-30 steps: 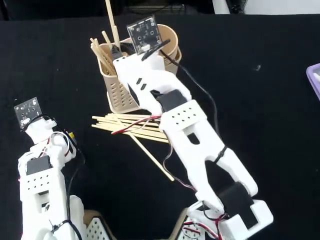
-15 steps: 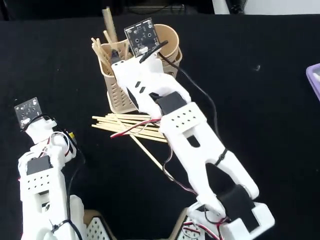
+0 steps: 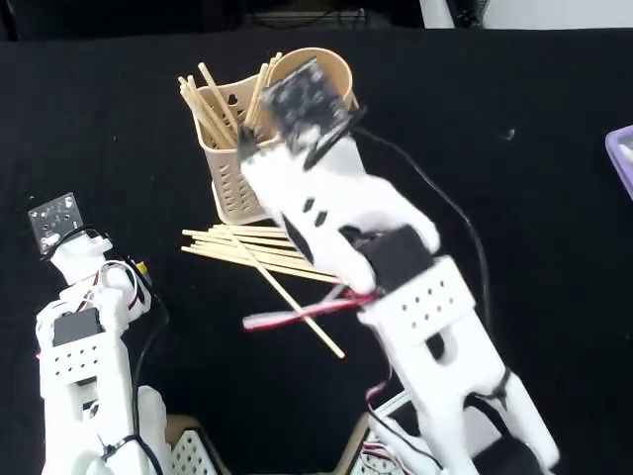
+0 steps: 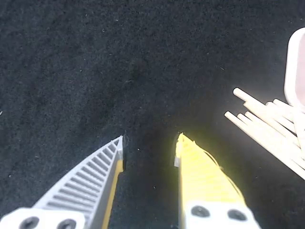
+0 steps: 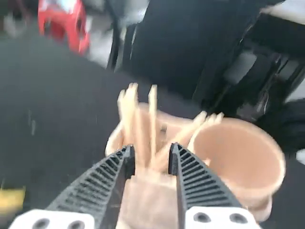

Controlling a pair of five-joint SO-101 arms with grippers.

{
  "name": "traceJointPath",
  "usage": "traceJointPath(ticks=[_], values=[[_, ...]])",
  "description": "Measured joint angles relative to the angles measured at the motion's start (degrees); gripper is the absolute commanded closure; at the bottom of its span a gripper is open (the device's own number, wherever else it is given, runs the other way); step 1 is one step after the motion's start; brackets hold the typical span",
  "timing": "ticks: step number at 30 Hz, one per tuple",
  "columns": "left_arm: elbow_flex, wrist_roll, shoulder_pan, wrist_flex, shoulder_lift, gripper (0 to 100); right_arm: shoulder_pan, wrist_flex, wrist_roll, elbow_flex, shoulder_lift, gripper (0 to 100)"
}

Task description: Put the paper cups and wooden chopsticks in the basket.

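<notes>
Black cloth covers the worktop [image 3: 514, 247], where two white arms work side by side. The right fingers [image 5: 126, 157] are spread and hold nothing. They hang just above the basket [image 3: 232, 183], whose rim lies directly below and between their tips. A second ago these fingers held one chopstick upright over the basket. Half a second ago the stick was lower, and now it has been let go and leans among the chopsticks [image 3: 203, 104] bunched in the basket just ahead of the fingertips. The high view shows the right arm drawing back from the basket. A tan paper cup [image 3: 331, 74] sits in the basket too, close beside one of the right fingers. The left fingers [image 4: 183, 145], one grey and one yellow, are also spread and empty, with bare cloth between their tips, and the left arm has not moved. A loose pile [image 3: 257, 252] of chopsticks lies on the cloth, and its nearest ends sit a little beyond the yellow finger's outer side. One more chopstick seems delivered, so the task looks partly done, and the pile on the cloth has yet to go in.
</notes>
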Motion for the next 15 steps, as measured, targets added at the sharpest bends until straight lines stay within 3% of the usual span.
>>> traceJointPath(ticks=[5,9,15], values=[[0.0,0.0,0.0,0.0,0.0,82,-1.1,16.2,6.2,6.0,-1.4,85.2],[0.0,0.0,0.0,0.0,0.0,82,-2.7,15.0,9.3,18.6,-1.4,75.7],[0.0,0.0,0.0,0.0,0.0,82,-3.2,9.1,10.6,27.2,7.0,75.8]])
